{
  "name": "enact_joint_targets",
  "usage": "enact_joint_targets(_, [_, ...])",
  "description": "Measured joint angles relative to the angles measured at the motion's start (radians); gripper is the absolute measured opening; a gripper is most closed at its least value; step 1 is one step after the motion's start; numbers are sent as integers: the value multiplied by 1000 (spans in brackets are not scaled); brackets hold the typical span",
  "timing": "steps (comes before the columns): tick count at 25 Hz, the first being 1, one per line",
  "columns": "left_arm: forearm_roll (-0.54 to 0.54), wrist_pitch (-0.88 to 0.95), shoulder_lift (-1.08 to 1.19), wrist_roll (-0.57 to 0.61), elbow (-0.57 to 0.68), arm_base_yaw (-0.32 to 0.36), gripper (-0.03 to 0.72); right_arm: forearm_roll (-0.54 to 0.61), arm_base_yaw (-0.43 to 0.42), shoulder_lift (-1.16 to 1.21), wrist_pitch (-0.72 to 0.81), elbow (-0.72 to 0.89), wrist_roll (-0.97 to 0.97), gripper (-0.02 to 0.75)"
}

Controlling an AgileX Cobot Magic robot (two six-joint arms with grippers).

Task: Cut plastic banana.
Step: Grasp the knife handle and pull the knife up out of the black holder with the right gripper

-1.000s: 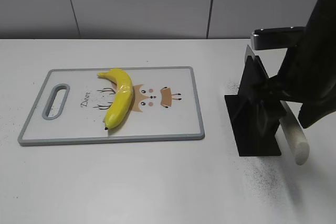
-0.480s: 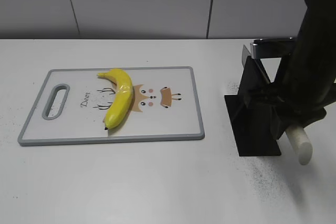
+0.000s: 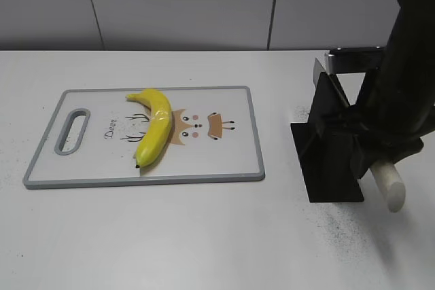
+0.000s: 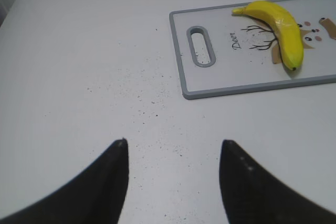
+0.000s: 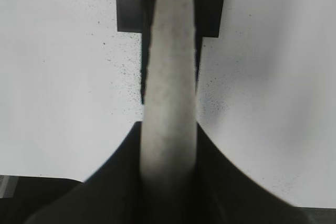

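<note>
Left gripper is open, fingers spread, hovering over bare white table, well apart from everything. Grey-rimmed cutting board with deer print sits on the left half of the table. Plastic banana lies on the board, near its middle-left, curved, dark tip toward the front edge, nothing touching it. Right of the board stands a black knife stand. Right gripper is clamped on the knife's white handle, fingers on both sides; handle sticks out of the stand toward the camera.
</note>
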Motion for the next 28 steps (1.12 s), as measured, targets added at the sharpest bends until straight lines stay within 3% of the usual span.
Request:
enact_joint_targets(17, [3,0,0,0,0,0,519,3,0,-215,14,-3,20,157])
enact_joint_targets(28, [3,-1,0,0,0,0,518,-16,0,-237,75,-169,7,157])
